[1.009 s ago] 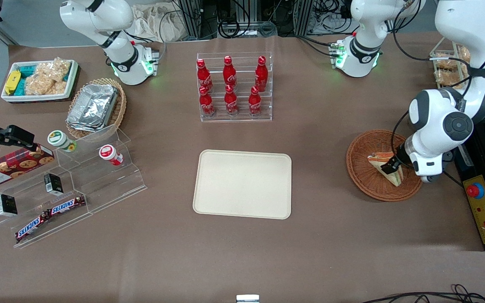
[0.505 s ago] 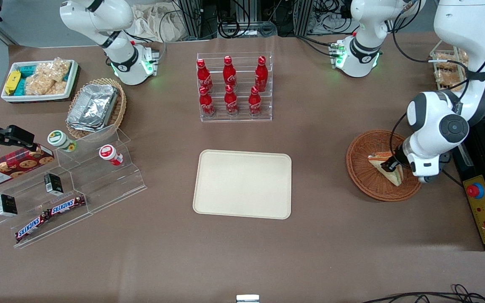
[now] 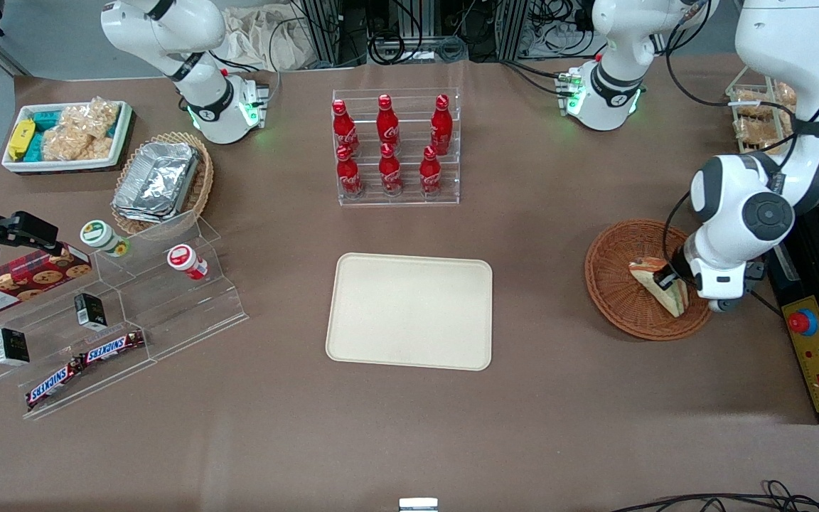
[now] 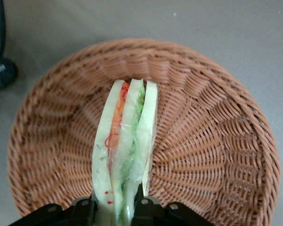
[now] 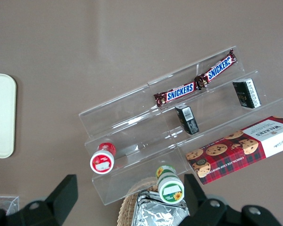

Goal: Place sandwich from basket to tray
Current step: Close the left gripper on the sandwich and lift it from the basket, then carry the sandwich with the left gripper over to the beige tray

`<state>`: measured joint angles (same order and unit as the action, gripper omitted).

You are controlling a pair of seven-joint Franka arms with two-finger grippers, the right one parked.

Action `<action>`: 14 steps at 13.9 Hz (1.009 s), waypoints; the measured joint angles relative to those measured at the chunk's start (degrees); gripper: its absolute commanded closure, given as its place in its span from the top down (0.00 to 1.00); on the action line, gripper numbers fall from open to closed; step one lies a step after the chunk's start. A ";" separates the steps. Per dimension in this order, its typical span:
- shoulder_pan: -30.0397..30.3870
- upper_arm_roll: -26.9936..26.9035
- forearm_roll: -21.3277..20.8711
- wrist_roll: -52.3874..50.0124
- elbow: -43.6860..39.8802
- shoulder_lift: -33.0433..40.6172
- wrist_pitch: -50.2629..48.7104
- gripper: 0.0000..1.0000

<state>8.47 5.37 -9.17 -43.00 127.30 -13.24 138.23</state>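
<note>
- Nearest to the front camera you see the tray (image 3: 409,311), flat on the table (image 3: 409,427), with nothing on it.
- Toward the working arm's end of the table, a little farther from the camera, is the basket (image 3: 619,284). The sandwich (image 3: 655,284) is in it, over its woven floor, standing on edge.
- You find the gripper (image 3: 665,279) in the basket. Its jaws are closed narrowly on the sandwich, one finger on each bread face.
- In the left wrist view, the fingers (image 4: 82,209) cover the near end of the sandwich (image 4: 125,141), so you cannot tell whether it touches the basket (image 4: 212,141) or is just above it. The filling is seen as orange, red and green layers along the cut edge.
- The arm hides part of the basket rim from the front camera.
- Against one second ago, the sandwich has turned more upright and stands a little closer to the arm; the basket and the tray have not moved.
- Farthest from the camera is a clear rack (image 3: 397,149) with six red bottles.
</note>
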 measured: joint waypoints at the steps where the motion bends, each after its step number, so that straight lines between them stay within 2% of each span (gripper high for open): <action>1: 0.94 -0.17 -0.01 3.40 -0.65 0.54 -0.25 0.00; 3: 1.79 -0.31 0.00 8.48 -3.65 1.89 -5.37 0.00; 7: 0.95 2.20 0.12 13.16 -17.33 3.66 -26.66 0.00; 10: -0.03 8.64 0.81 13.42 -26.44 3.38 -37.22 0.00; 14: -0.94 19.60 2.60 13.31 -33.10 -1.90 -39.90 0.00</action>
<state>7.53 24.97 -6.57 -29.69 94.19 -15.15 98.33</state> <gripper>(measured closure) 0.833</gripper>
